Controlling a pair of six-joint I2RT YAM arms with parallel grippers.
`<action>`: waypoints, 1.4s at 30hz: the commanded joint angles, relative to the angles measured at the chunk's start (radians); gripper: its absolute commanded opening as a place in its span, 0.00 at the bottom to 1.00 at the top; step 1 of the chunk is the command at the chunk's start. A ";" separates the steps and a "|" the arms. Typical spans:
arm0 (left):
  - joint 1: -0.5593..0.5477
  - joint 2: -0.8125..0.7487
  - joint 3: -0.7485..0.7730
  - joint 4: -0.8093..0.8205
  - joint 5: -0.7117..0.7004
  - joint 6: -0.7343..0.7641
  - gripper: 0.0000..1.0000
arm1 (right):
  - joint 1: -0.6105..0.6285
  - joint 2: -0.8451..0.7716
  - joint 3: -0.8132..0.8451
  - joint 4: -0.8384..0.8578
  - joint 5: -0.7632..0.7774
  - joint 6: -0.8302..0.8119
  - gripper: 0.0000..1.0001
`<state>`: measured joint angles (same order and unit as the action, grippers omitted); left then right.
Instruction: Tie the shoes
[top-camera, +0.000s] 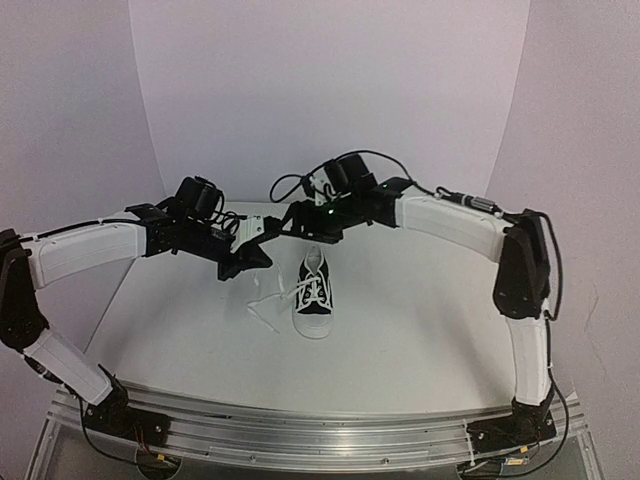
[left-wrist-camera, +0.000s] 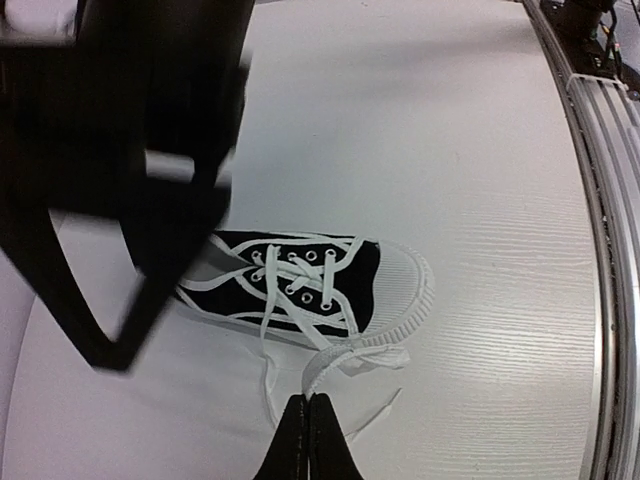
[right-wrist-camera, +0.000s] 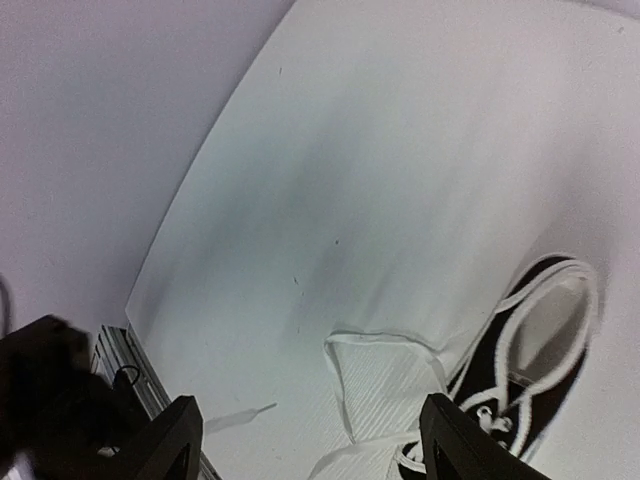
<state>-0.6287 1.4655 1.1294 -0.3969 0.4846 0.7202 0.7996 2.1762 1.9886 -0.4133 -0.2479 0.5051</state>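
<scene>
Shoe (top-camera: 315, 298): sat near the middle of the table (top-camera: 420, 330), toe cap towards the near edge, laces (top-camera: 266, 304) loose and spilled towards the left edge, no knot yet.
Left end effector (left-wrist-camera: 308, 400): fingers were pressed together, with a lace strand (left-wrist-camera: 345, 362) running right into the tips, so it was apparently pinched.
Right end effector (right-wrist-camera: 312, 420): fingers stood apart with nothing between them, over the table just beside the shoe's heel end.
Slip risk: the pinch looked to be at the very tips, so a tug could free the strand.
Drag risk: the shoe seemed light and unheld, so pulling the strand might slide or tip it.
Collision risk: the two end effectors sat close together above the shoe, so crossing paths could knock them together.
Grasp risk: the other strand lay flat on the table and was likely to be missed.
</scene>
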 joint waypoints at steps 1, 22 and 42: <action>0.073 0.037 -0.047 0.066 -0.025 -0.026 0.00 | 0.014 -0.263 -0.187 0.096 0.125 -0.133 0.76; 0.237 0.202 -0.102 0.127 -0.019 -0.050 0.00 | 0.284 0.105 -0.317 0.395 0.284 -0.434 0.64; 0.237 0.208 -0.087 0.115 0.003 -0.028 0.00 | 0.284 0.223 -0.283 0.256 0.347 -0.407 0.13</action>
<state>-0.3897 1.6772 1.0187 -0.2947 0.4686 0.6810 1.0846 2.3695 1.6977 -0.0911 0.0836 0.0795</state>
